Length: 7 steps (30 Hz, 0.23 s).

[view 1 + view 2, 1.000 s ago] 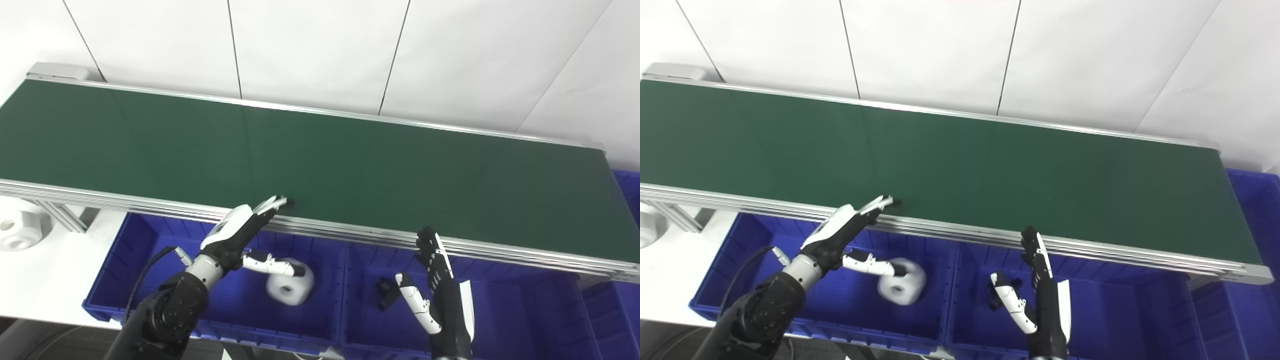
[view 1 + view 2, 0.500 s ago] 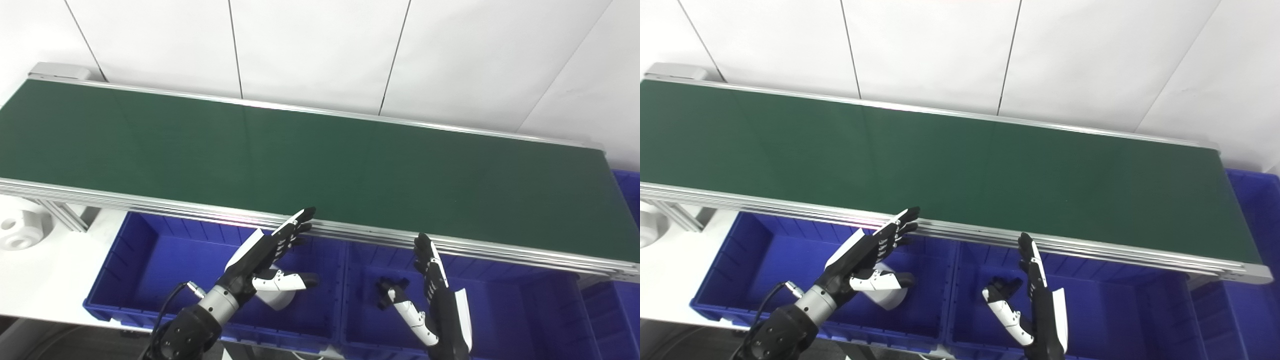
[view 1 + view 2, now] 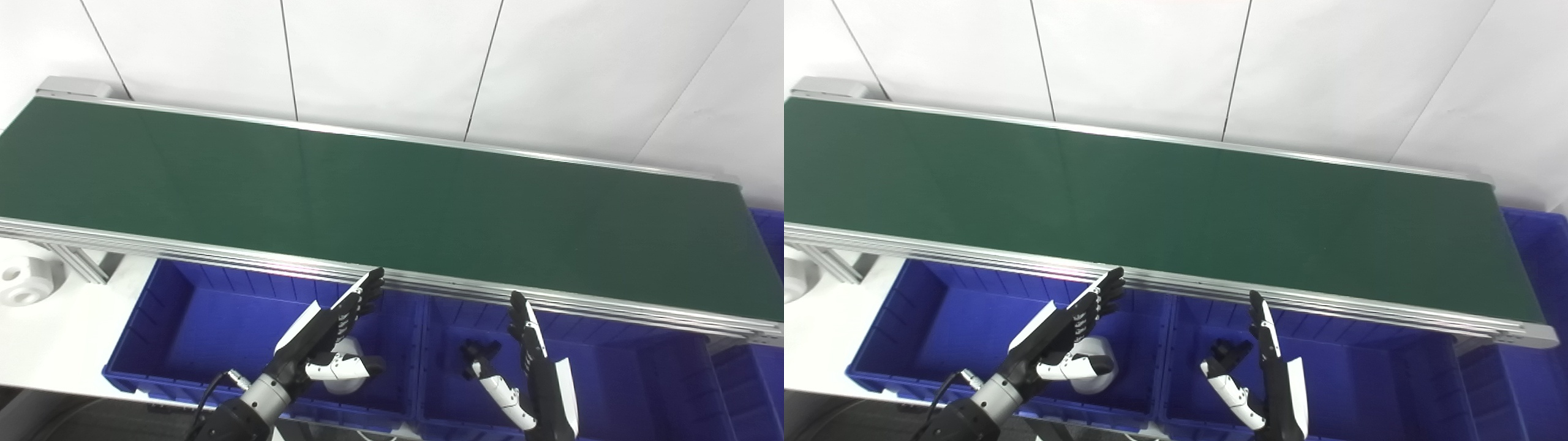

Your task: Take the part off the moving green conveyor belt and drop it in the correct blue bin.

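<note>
The green conveyor belt (image 3: 392, 196) carries no part. A white round part (image 3: 344, 373) lies in the left blue bin (image 3: 202, 318), mostly hidden behind my left hand. A small black part (image 3: 479, 352) lies in the middle blue bin (image 3: 637, 380). My left hand (image 3: 324, 337) is open with fingers straight, above the left bin near its right wall. My right hand (image 3: 533, 373) is open with fingers straight, above the middle bin next to the black part.
Another blue bin (image 3: 768, 245) stands at the right end of the belt. A white round part (image 3: 21, 285) lies on the white table at the left, by the belt's metal frame (image 3: 73, 263). White wall panels rise behind the belt.
My left hand has drawn back from the belt's front edge and moved right and down over the left bin. The white part has settled in that bin. My right hand sank slightly.
</note>
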Tool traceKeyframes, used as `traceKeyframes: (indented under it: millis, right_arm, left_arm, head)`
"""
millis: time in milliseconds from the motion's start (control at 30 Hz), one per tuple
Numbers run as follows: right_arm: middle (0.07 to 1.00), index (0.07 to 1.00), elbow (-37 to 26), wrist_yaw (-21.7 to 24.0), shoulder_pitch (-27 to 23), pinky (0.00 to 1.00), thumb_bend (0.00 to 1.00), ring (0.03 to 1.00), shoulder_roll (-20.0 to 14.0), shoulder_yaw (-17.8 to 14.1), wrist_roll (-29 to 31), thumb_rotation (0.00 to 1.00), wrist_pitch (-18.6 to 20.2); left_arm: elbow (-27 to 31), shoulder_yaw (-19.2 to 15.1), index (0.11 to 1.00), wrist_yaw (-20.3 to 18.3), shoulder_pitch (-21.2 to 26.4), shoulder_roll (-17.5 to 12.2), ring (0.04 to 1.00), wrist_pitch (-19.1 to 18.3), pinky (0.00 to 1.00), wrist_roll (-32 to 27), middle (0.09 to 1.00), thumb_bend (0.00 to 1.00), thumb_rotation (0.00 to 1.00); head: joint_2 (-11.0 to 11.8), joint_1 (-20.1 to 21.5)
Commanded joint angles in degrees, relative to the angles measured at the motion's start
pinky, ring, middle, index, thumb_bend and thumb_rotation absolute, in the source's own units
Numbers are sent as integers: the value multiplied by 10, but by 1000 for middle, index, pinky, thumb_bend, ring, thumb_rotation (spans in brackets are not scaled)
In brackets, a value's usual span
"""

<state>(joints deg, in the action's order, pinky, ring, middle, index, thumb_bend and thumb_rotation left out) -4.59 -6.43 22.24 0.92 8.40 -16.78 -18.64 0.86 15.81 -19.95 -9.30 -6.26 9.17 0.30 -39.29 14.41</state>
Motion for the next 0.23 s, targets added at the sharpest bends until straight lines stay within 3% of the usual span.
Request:
traceKeyframes:
  millis: [0, 200]
  right_arm:
    - [973, 977, -16, 2, -1, 930, 784, 965, 1, 0, 0, 710, 1]
    - [973, 977, -16, 2, -1, 930, 784, 965, 1, 0, 0, 710, 1]
  left_arm:
    - [8, -1, 1000, 2, 8, 4, 998, 16, 977, -9, 1000, 827, 538]
    - [8, -1, 1000, 2, 8, 4, 998, 16, 977, -9, 1000, 827, 538]
  head:
    - [0, 0]
    - [0, 0]
